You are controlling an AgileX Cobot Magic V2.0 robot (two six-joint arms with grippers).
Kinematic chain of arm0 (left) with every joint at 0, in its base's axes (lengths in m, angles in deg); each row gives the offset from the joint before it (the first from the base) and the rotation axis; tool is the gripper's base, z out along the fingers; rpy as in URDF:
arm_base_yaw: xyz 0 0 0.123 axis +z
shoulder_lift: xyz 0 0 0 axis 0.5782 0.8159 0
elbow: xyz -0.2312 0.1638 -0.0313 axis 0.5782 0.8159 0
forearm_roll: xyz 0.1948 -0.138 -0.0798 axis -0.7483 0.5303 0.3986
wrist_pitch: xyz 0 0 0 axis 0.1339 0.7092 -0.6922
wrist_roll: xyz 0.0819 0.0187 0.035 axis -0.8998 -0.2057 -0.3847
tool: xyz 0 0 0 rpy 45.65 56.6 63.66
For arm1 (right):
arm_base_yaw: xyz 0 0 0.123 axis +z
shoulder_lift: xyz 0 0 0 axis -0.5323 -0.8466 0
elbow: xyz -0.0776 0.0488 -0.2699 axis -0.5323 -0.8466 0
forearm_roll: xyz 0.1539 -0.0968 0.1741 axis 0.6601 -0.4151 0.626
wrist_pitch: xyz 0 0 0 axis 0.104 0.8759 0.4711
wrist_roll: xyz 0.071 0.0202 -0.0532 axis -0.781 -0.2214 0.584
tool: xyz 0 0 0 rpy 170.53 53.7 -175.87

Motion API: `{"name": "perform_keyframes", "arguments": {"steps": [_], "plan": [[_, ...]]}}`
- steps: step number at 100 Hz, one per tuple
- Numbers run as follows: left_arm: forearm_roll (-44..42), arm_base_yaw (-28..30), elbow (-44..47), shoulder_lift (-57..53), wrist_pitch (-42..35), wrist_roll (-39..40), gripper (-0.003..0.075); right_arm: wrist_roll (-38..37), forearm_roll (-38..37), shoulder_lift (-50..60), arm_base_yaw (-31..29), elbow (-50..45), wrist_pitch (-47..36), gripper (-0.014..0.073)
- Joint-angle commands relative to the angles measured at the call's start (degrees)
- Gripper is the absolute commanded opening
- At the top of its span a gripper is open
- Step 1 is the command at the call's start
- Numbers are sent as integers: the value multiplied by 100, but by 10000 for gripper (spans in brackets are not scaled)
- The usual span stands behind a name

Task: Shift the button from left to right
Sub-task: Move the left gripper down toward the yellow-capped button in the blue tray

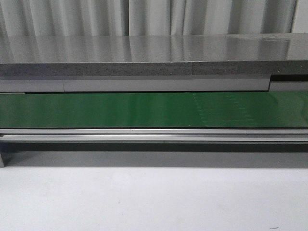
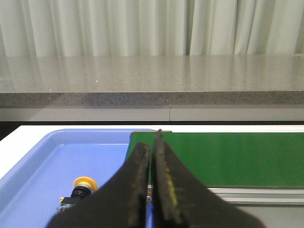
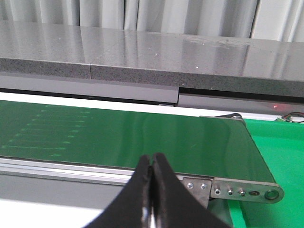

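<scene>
Black jaws of my left gripper (image 2: pixel 151 156) fill the foreground of the left wrist view, pressed nearly together with only a thin slit between them and nothing held. Beyond them lies a blue tray (image 2: pixel 42 156), and in it rests the button (image 2: pixel 78 190): its round yellow-orange cap faces up and away, its black body lies partly hidden behind the left jaw, and it sits apart from the gripper. Just beside the tray begins the green conveyor belt (image 2: pixel 237 159), edged by a silver aluminium rail (image 2: pixel 256 192). In the right wrist view, my right gripper (image 3: pixel 152 164) likewise shows its jaws clenched tip to tip and empty, hanging over the near rail by the belt's end roller bracket (image 3: pixel 242 191); a green bin surface (image 3: pixel 278 152) lies past that end. From the front view I see pale bench (image 1: pixel 154 197) nearest, then the belt running the full width, then a grey speckled stone counter (image 1: pixel 154 55) backed by white curtains (image 1: pixel 154 14). Neither gripper appears in that front view.
</scene>
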Motion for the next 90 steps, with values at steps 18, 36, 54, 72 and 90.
{"name": "perform_keyframes", "arguments": {"steps": [18, 36, 54, 72, 90], "plan": [[10, -49, 234, -205, -484, 63, 5, 0, -31, 83, 5, -4, -476, -67], [10, -49, 234, -205, -529, 63, 5, 0, -31, 83, 5, -4, -476, -67], [108, -49, 140, -205, -520, 63, 5, 0, -31, 83, 5, -4, -476, -67], [305, -49, -402, -11, 54, 63, 5, 0, -31, 83, 5, -4, -476, -67], [305, -49, -1349, 678, 777, 63, 5, 0, -31, 83, 5, -4, -476, -67]]}}
